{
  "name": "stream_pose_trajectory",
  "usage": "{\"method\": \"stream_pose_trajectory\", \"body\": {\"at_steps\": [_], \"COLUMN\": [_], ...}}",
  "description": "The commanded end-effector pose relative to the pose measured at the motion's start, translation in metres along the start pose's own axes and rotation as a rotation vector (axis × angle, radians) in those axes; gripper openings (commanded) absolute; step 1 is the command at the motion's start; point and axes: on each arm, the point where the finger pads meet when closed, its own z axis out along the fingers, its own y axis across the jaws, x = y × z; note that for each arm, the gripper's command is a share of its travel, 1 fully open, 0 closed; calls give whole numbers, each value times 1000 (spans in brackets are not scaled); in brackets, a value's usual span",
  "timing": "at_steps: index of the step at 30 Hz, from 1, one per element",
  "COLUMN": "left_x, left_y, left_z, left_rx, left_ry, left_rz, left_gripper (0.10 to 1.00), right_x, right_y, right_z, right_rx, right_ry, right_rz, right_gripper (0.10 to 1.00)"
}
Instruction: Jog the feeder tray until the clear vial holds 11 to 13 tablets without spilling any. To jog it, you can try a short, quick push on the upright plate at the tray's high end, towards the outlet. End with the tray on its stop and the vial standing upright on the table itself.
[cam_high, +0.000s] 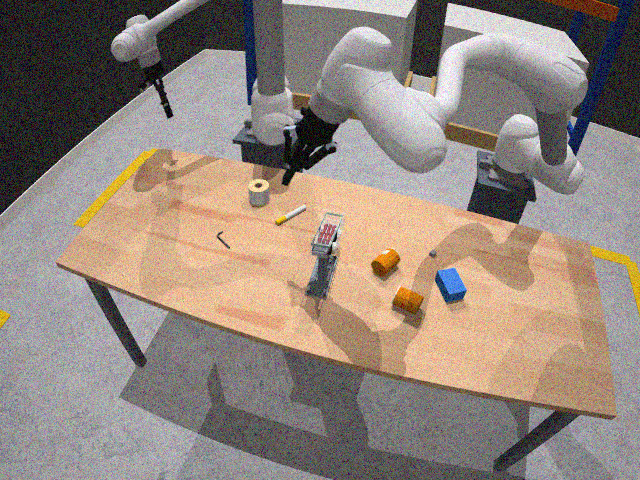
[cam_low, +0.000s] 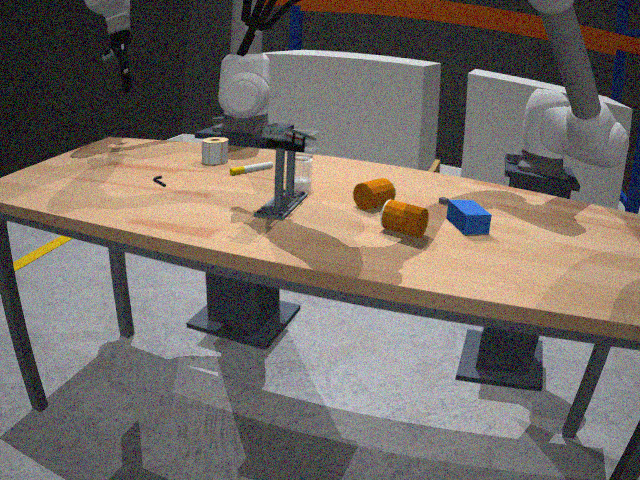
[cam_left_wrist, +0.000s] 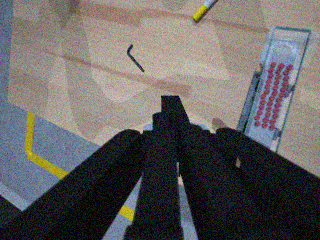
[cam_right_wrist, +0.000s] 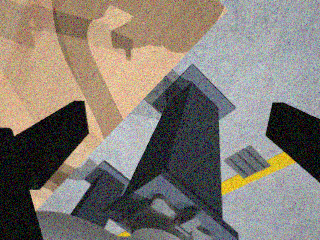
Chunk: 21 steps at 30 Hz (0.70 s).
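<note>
Red tablets (cam_high: 327, 233) (cam_left_wrist: 273, 96) are lying in rows in the feeder tray (cam_high: 340, 219) (cam_left_wrist: 292, 90), which is sitting high on its grey stand (cam_high: 321, 279) (cam_low: 279, 175). The clear vial (cam_low: 305, 173) is standing upright on the table (cam_high: 206, 289) (cam_low: 180, 217), behind the stand's posts in the exterior view; its contents are showing too faintly for me to count. The left gripper (cam_high: 287, 179) (cam_low: 241, 51) (cam_left_wrist: 169, 109) is hanging in the air, fingers pressed together, gripping nothing. The right gripper (cam_high: 166, 111) (cam_low: 126, 85) (cam_right_wrist: 176, 118) is holding its fingers wide apart, also empty. Two orange cylinders (cam_high: 385, 262) (cam_high: 408, 300) (cam_low: 374, 194) (cam_low: 404, 218) are lying on their sides near a blue block (cam_high: 450, 285) (cam_low: 468, 217).
</note>
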Motion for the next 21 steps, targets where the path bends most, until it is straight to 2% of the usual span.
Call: {"method": "stream_pose_trajectory", "body": {"at_steps": [1, 11, 14, 21], "left_x": [-37, -106, -111, -111], "left_y": [22, 68, 73, 73], "left_z": [-1, -25, -28, -28], "left_rx": [-147, -394, -415, -416], "left_ry": [-43, -147, -155, -155], "left_rz": [88, 181, 185, 185], "left_gripper": [99, 99, 99, 99], "right_x": [-48, -164, -181, -188], "right_y": [47, 114, 119, 121], "right_z": [-17, -45, -48, -50], "right_rx": [1, 16, 19, 20], "right_ry": [-50, -151, -167, -174], "right_rz": [193, 610, 671, 695], "right_gripper": [1000, 1000, 1000, 1000]}}
